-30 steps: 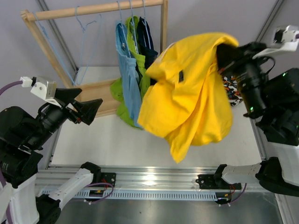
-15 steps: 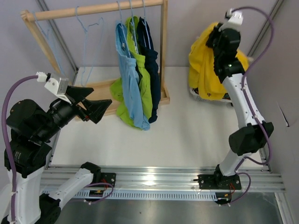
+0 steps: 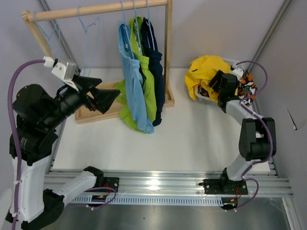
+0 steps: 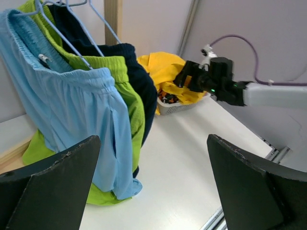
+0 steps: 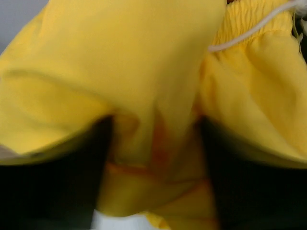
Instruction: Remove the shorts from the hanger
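straddling yellow shorts [image 3: 204,72], right fingers [image 5: 48,191] apart

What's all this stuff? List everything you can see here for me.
rack: one, pale wood, back left of the table
empty hangers: two, pale blue wire, left on the rod
light blue shorts: one, hanging on the rack
lime green shorts: one, hanging between blue and navy
navy shorts: one, hanging nearest the right post
yellow shorts: one, heaped over the basket
patterned shorts: one, orange-black-white, in the basket
basket: one, white, back right
table: one, white
left claw: black, open, facing the hanging shorts
right claw: black, in yellow fabric; grip unclear
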You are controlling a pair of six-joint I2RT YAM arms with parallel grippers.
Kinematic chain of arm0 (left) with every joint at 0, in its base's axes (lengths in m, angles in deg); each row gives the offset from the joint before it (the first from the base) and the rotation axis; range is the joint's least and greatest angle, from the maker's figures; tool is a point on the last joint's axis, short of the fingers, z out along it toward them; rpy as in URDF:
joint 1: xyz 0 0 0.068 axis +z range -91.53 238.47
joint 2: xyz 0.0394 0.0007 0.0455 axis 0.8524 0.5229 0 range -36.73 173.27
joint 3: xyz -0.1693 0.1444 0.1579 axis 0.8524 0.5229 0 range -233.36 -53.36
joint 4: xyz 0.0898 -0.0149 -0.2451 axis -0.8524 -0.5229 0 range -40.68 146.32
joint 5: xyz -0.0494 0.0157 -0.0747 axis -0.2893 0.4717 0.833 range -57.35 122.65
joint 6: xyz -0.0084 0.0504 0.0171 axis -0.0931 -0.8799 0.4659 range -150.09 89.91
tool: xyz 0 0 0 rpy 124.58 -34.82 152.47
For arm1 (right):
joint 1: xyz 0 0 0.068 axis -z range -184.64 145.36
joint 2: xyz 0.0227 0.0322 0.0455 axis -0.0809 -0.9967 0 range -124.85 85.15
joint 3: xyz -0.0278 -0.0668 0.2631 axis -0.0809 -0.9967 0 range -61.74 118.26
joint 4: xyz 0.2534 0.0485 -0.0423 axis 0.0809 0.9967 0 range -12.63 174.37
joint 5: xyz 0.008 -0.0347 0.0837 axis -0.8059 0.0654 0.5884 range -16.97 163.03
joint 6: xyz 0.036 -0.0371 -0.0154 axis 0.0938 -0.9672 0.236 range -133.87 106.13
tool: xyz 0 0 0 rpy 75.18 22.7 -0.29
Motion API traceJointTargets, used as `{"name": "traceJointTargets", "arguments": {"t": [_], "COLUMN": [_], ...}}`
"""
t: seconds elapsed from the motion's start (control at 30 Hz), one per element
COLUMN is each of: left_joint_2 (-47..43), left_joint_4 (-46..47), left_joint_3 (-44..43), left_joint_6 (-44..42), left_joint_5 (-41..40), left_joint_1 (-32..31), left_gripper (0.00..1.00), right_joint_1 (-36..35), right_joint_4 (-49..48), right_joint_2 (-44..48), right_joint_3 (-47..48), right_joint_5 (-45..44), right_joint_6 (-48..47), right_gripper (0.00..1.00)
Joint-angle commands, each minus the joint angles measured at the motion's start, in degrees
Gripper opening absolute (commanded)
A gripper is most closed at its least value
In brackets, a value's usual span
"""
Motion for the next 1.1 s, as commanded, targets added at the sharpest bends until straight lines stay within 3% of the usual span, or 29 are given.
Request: {"name": "traceJointTargets", "arguments": {"t": [0.0, 0.23, 0.5, 0.73, 1.07], "left_joint_2": [6.2, 19.1, 30.3, 35.2, 39.6], "left_joint_4": [2.0, 3.3, 10.5, 16.3, 18.4], "left_joint_3": [-5.4, -17.4, -18.8, -19.5, -21.4], "left_joint_6": [0.6, 2.4, 5.8, 7.9, 8.1], "left_joint_5": [-5.3, -18.5, -25.5, -28.1, -30.7], "left_joint_1": [-1.0, -1.1, -1.1, -1.1, -1.1], "left_gripper": [0.99, 0.99, 0.92, 0.90, 0.85], "right_joint_1": [0.1, -3.0, -4.4, -4.4, -4.4], "right_joint_4": [-8.1, -0.2, 14.8, 24.7, 28.4], "right_joint_2": [8.8, 30.1, 58.8, 65.5, 68.3], "right_joint_3": [-4.8, -8.8, -13.6, -13.3, -15.1], "right_joint_5": [3.2, 1.9, 3.5, 9.3, 10.8], "right_joint_6": [2.3, -2.8, -1.6, -1.8, -3.1], "right_gripper": [0.99, 0.99, 0.99, 1.00, 0.99]}}
